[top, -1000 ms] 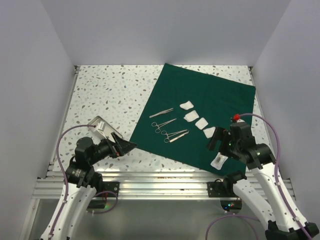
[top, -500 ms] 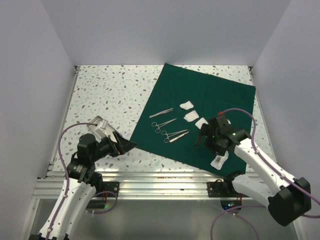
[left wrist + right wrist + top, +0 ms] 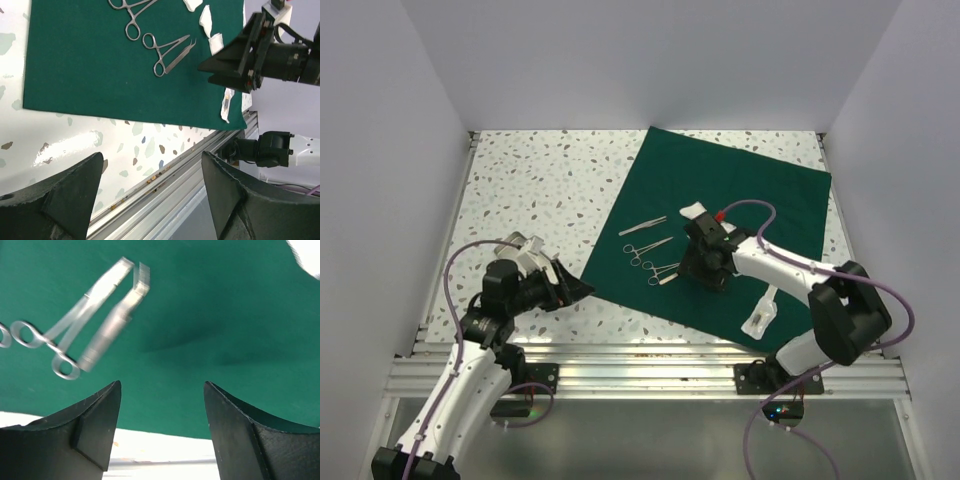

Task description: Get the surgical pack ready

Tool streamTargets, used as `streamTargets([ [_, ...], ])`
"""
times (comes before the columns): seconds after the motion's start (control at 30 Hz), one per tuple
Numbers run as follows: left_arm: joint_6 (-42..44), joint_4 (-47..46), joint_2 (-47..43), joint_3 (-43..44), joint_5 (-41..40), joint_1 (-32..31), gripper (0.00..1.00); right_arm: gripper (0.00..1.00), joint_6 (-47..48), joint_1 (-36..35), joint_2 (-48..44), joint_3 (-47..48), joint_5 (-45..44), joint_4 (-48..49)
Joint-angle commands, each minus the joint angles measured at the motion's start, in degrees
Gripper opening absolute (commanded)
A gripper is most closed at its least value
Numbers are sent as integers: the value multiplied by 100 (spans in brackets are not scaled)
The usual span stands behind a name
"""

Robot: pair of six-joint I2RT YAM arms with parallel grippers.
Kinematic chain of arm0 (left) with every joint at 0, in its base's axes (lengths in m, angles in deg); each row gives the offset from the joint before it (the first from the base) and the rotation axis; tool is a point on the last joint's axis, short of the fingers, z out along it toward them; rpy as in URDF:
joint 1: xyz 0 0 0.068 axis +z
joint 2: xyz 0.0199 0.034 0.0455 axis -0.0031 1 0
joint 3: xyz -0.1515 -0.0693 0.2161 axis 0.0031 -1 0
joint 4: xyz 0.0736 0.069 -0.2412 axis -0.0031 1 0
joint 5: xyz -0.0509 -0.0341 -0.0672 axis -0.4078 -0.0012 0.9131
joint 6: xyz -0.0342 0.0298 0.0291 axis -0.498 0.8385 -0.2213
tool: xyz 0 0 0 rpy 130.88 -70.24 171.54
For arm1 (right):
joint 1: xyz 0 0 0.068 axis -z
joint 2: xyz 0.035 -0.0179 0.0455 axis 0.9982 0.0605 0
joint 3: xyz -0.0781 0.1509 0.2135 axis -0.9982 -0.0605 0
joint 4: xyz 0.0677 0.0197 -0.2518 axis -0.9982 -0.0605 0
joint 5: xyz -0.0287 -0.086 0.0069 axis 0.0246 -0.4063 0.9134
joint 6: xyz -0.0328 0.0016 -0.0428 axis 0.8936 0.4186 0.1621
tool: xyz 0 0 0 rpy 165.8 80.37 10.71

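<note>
- Drape (image 3: 750, 190): big dark green cloth, spread flat on the right half of the table (image 3: 540, 190), with one corner close to the front edge. It's soft and floppy, so it'll sag and bunch up. I'd pinch a corner or an edge, never the middle.
- Right gripper (image 3: 161, 385): low over the drape, just beside the clamps, jaws apart with nothing in them.
- Left gripper (image 3: 152, 156): sits off the drape's near left corner, jaws wide and empty.
- Clamps (image 3: 655, 265) and tweezers (image 3: 642, 225): thin steel, stiff and slick, lying flat on the cloth. They look hard to get under, so grab across the shanks.
- Gauze (image 3: 692, 208): light, squashy pads. The arm probably hides some of them.
</note>
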Motion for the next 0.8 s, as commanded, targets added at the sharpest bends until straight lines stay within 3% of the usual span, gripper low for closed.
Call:
streamTargets([
  [0.0, 224, -469, 136, 237, 90, -16, 83, 72, -397, -119, 446, 668, -471, 344],
  [0.27, 320, -636, 470, 307, 266, -8, 82, 73, -678, -154, 930, 1065, -849, 257],
  [0.77, 435, -645, 576, 360, 477, -16, 82, 64, -924, -154, 1370, 1205, -1060, 221],
])
